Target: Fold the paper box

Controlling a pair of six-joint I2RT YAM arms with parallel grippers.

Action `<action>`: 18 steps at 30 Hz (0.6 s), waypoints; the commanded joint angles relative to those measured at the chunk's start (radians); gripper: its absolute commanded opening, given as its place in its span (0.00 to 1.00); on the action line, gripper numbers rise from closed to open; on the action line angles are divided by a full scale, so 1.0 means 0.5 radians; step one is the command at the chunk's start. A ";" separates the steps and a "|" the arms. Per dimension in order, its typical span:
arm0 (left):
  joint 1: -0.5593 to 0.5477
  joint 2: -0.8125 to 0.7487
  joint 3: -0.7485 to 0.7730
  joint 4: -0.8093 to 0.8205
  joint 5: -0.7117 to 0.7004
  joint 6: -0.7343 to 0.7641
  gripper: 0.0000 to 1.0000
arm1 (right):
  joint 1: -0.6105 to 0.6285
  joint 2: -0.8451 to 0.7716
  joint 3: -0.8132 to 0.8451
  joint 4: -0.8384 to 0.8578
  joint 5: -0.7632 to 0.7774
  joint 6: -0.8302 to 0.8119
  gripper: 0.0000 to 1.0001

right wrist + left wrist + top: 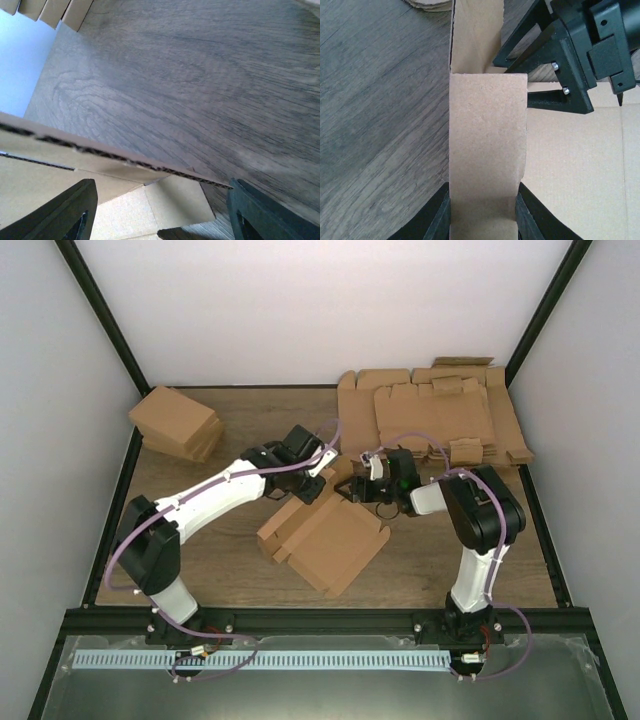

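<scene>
Left fingers [442, 217] pinch an upright flap [487, 140] of the paper box [325, 540], which lies on the table [430, 560] beneath them. Just beyond, right fingers [75, 212] spread, a raised edge between them, gripping nothing. Step: raising side walls. Next probably needs the flap pressed along its crease

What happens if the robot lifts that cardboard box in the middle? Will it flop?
The box is probably light, being one thin sheet. It likely bends at creases: a flap stands up in the left gripper. Flat panels look fairly stiff.
</scene>
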 commanded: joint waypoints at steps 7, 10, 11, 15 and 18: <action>0.048 -0.056 0.012 -0.028 0.045 0.015 0.23 | -0.021 -0.049 -0.021 0.134 -0.262 -0.064 0.47; 0.049 -0.011 0.045 -0.062 -0.021 -0.012 0.23 | -0.016 -0.149 -0.108 0.143 -0.246 -0.128 0.37; 0.049 0.004 0.055 -0.066 -0.029 -0.021 0.22 | -0.011 -0.176 -0.124 0.130 -0.249 -0.158 0.36; 0.050 0.018 0.074 -0.050 0.014 -0.029 0.23 | 0.026 -0.216 -0.110 0.047 -0.268 -0.250 0.35; 0.051 0.042 0.094 -0.069 0.003 -0.040 0.23 | 0.081 -0.220 -0.071 -0.026 -0.215 -0.312 0.29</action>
